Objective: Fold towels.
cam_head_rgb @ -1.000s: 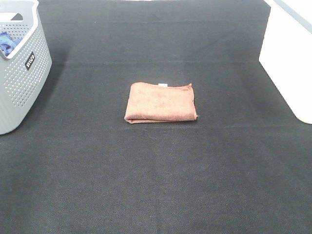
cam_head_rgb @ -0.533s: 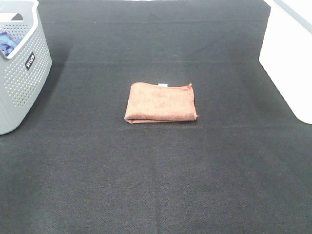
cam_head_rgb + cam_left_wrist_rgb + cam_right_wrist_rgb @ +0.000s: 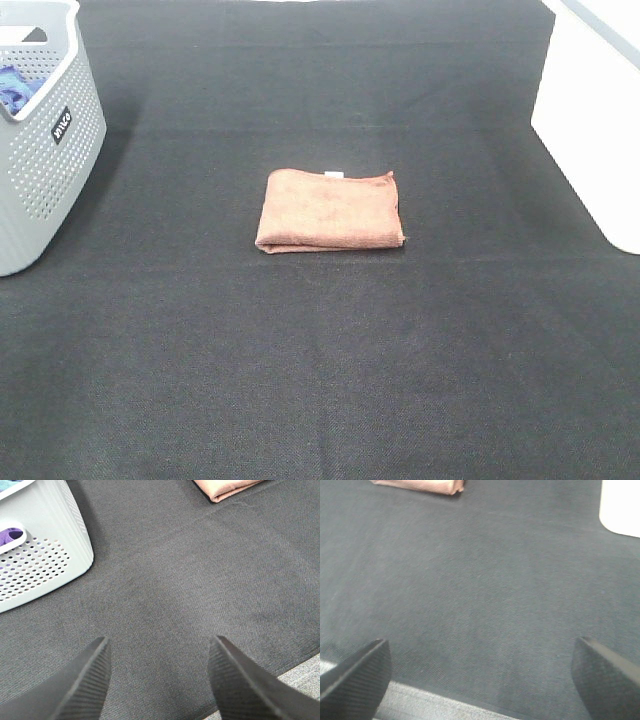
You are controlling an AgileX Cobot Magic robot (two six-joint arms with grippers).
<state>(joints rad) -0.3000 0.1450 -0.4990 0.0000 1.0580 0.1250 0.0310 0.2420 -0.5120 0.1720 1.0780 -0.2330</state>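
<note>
Folded reddish-brown towel (image 3: pixel 330 210) lies mid-table, long axis left-right, well ahead of both empty grippers, the left part-open, the right wide-open, neither clearly nearer

Basket (image 3: pixel 45 150) — cropped at frame edge

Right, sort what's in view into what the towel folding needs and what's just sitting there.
Needed for the job:
- reddish-brown towel, already folded, mid-mat
- left gripper, part-open, empty
- right gripper, open, empty

Just sitting there:
- grey perforated basket at the left
- blue cloth inside the basket
- white box at the right
- black mat
</note>
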